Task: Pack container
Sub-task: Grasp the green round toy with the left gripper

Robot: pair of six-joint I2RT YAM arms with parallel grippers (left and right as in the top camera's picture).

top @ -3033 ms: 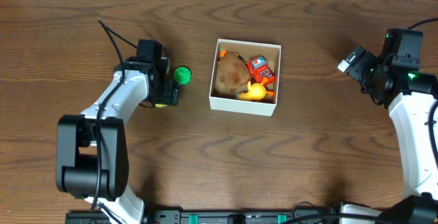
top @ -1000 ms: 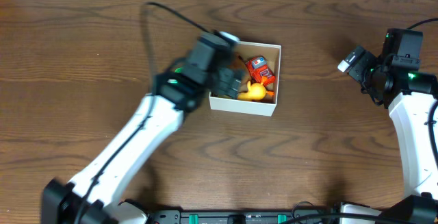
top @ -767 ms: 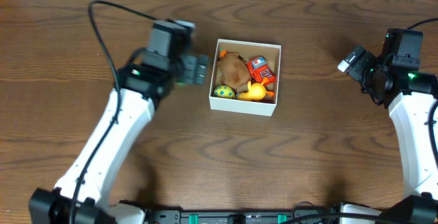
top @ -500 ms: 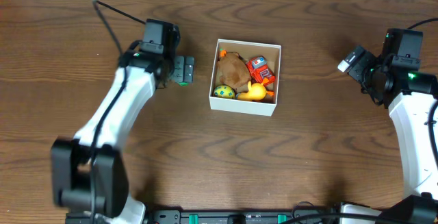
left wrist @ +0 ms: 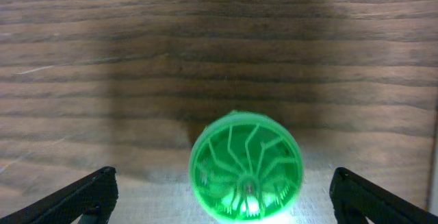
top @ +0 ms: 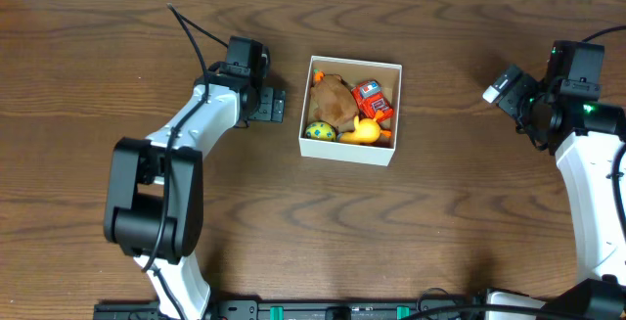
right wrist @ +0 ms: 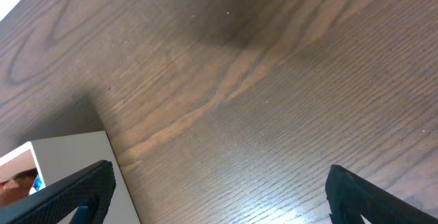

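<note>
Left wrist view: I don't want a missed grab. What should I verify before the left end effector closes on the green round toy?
1. Open left end effector: ok.
2. The green round toy between its fingers: ok, slightly right of centre.
3. Fingers low enough to grip: cannot tell.
4. Nothing else touching the toy: ok.
5. Free spot in the container: cannot tell; plush, ball, duck and red toy crowd it.
6. The right end effector away from the container: ok.

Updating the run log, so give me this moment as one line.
left gripper open over green toy on table | right gripper open, right of container | container holds several toys
</note>
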